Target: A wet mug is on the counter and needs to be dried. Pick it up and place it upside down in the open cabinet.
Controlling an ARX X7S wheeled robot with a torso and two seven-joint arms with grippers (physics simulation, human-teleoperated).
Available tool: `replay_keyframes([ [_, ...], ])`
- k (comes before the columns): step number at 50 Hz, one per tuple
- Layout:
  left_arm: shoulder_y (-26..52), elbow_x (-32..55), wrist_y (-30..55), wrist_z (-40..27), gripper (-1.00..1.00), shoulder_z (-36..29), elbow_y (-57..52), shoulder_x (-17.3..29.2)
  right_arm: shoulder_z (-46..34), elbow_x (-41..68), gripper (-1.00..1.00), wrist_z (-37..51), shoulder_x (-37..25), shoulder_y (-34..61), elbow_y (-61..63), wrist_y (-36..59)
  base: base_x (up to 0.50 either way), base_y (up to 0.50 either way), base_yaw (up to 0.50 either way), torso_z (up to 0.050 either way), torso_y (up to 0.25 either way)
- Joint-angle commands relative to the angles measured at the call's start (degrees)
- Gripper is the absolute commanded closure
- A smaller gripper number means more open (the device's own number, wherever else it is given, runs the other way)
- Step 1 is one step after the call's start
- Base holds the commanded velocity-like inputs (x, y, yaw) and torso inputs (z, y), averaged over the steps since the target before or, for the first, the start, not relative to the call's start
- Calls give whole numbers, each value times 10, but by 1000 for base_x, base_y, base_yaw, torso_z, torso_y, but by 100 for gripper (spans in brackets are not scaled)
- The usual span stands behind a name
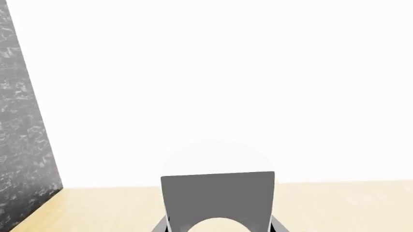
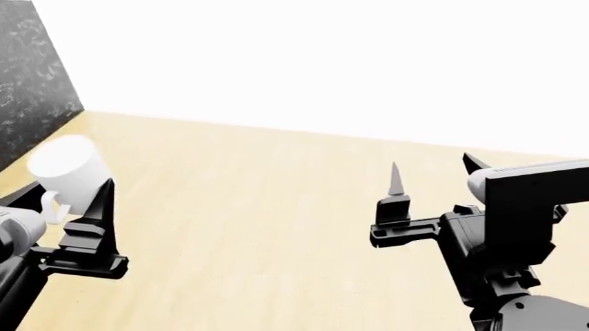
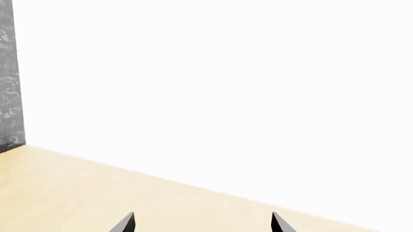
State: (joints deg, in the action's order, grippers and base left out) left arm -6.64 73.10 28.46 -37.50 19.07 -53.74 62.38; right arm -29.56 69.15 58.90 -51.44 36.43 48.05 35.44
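The white mug (image 2: 63,167) is held off the ground at the lower left of the head view, its thin loop handle (image 2: 52,207) pointing down toward me. My left gripper (image 2: 72,201) is shut on the mug, with a dark finger (image 2: 99,210) showing on each side of it. In the left wrist view the mug (image 1: 217,193) fills the space between the jaws of the left gripper (image 1: 217,227) and looks grey in shadow. My right gripper (image 2: 434,174) stands open and holds nothing, and its fingertips frame bare floor in the right wrist view (image 3: 202,221). The counter and the cabinet are out of view.
A pale wooden floor (image 2: 276,227) runs under both arms to a bright white surface (image 2: 350,62) behind. A dark marbled panel (image 2: 32,83) stands at the far left, also seen in both wrist views (image 1: 19,135) (image 3: 7,87).
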Motion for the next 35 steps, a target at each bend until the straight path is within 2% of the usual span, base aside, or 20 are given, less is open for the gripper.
replay_keyframes([
  [1,0,3,-5,-3,100,10,-3,-1,2,0,-100,1,-2,-2,2,-4,-20,108,500,0,0],
  [35,31,17,2,-29,100,-16,11,4,-2,4,-100,7,2,5,-1,3,-12,48,500,0,0],
])
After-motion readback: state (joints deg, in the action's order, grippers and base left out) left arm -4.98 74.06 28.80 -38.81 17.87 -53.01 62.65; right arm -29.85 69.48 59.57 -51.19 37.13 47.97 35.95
